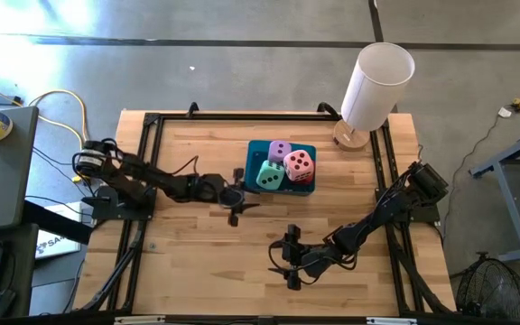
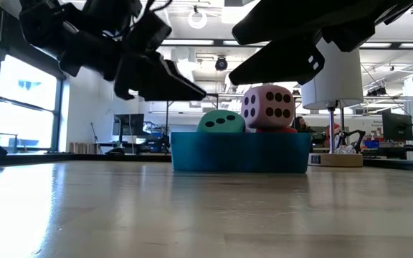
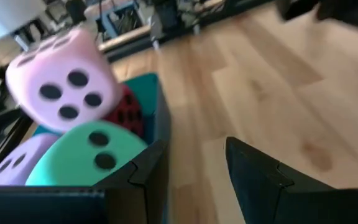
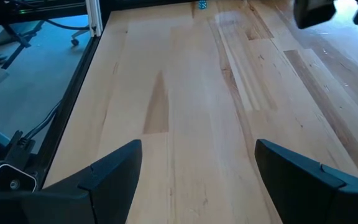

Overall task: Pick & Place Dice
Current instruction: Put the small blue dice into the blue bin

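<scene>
A pale wooden desk (image 1: 197,271) with a black frame along its edges is seen on a grey concrete floor; an open workshop room lies beyond in the low view. A white cylinder (image 1: 377,86) stands on a round wooden base at the far right corner of the desk.

A teal tray (image 1: 310,185) sits near the middle of the desk, toward the far side. Four dice are held in it: the lilac die (image 1: 280,151) at the far side, the mint green die (image 1: 270,175) at the near left, the pink die (image 1: 300,163) raised on top at the right, and the red die (image 3: 127,111) partly hidden beneath the pink one.

The left tool (image 1: 236,204) is held just beside the tray's left wall, slightly nearer than the tray. Its fingers are partly spread and nothing is gripped between them; in the left wrist view the tray's edge is seen right beside one finger (image 3: 143,180).

The right tool (image 1: 289,260) is held over bare wood in the near half of the desk, well apart from the tray, its fingers set wide and empty.

Open wood is left on the near side and along both side edges.
</scene>
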Robot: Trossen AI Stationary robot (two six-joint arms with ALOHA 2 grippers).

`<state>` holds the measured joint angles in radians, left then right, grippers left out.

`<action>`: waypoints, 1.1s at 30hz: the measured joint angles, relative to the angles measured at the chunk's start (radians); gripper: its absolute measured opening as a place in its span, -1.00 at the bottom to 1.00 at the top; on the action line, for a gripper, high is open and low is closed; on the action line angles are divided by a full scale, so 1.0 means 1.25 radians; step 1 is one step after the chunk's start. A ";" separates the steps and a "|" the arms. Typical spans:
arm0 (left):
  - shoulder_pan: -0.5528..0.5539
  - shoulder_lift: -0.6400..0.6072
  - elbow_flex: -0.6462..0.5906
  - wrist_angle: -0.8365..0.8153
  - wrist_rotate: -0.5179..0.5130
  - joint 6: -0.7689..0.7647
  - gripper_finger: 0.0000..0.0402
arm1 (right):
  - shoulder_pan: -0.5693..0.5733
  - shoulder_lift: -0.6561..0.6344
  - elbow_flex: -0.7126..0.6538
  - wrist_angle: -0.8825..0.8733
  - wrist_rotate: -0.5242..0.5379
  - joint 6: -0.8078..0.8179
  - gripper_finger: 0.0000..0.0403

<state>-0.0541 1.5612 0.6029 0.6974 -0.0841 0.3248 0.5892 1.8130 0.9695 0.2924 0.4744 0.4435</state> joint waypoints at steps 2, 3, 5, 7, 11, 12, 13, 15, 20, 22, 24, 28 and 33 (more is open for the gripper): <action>-0.016 0.000 0.000 0.015 0.000 0.000 -0.25 | 0.000 0.000 0.000 0.000 -0.002 0.000 0.51; -0.024 0.000 0.000 0.021 0.000 0.000 -0.25 | 0.000 0.000 0.000 0.000 -0.002 0.000 0.51; -0.037 0.000 0.000 0.034 0.000 0.000 -0.25 | 0.000 0.000 0.000 0.000 -0.002 0.000 0.51; -0.049 0.000 0.000 0.042 0.000 0.000 -0.25 | 0.000 0.000 0.000 0.000 -0.002 0.000 0.51; -0.061 0.000 0.000 0.048 0.000 -0.001 -0.25 | 0.000 0.000 0.000 0.000 -0.002 -0.001 0.51; -0.063 0.000 0.000 0.048 0.000 -0.001 -0.25 | 0.000 0.000 0.000 0.000 -0.002 -0.001 0.51; -0.063 0.000 0.000 0.048 0.000 -0.001 -0.25 | 0.000 0.000 0.000 0.000 -0.002 -0.001 0.51; -0.063 0.000 0.000 0.048 0.000 -0.003 -0.25 | 0.000 0.000 0.000 0.000 -0.002 -0.001 0.51; -0.063 0.000 0.000 0.048 0.000 -0.003 -0.25 | 0.000 0.000 0.000 0.000 -0.002 -0.002 0.51; -0.063 0.000 0.000 0.048 0.000 -0.003 -0.25 | 0.000 0.000 0.000 0.000 -0.002 -0.002 0.51; -0.063 0.000 0.000 0.048 0.000 -0.004 -0.25 | 0.000 0.000 0.000 0.000 -0.002 -0.002 0.51; -0.063 0.000 0.000 0.048 0.000 -0.027 -0.25 | 0.000 0.000 0.000 0.001 -0.002 -0.002 0.51; -0.063 0.000 0.000 0.048 0.000 -0.024 -0.25 | 0.000 0.000 0.000 0.001 -0.002 -0.002 0.51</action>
<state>-0.1333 1.5608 0.6029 0.7570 -0.0839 0.2952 0.5892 1.8130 0.9695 0.2932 0.4721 0.4412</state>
